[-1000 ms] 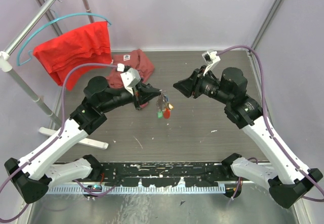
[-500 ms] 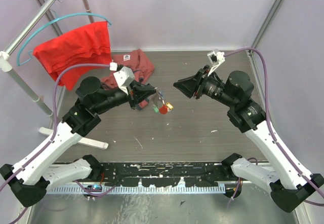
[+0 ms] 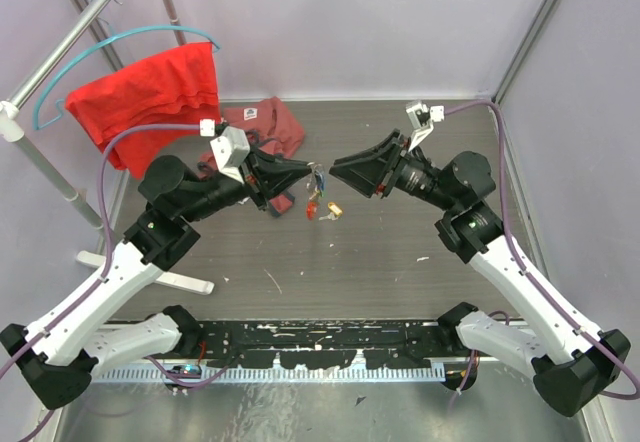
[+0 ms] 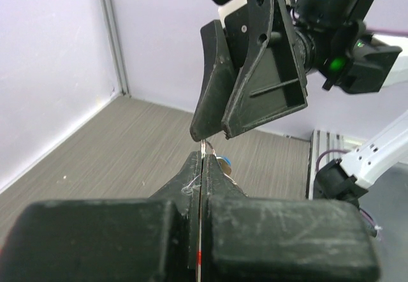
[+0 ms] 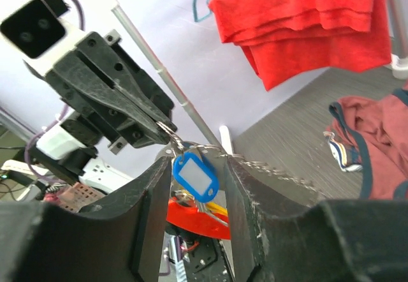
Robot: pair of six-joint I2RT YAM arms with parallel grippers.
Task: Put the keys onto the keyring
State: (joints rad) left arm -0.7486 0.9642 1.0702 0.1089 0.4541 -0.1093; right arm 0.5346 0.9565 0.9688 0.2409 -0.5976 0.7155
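Silvery keyring (image 5: 172, 138) with coloured keys (image 3: 332, 209)

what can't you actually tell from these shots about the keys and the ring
- Top view: the keys hanging from the left pincer are too small to count, or to tell which are already threaded.
- Left wrist view: its own fingers hide the keyring except a thin wire edge.
- Right wrist view: fingers of the right pincer cover part of the red tag; contact with the blue tag is unclear.
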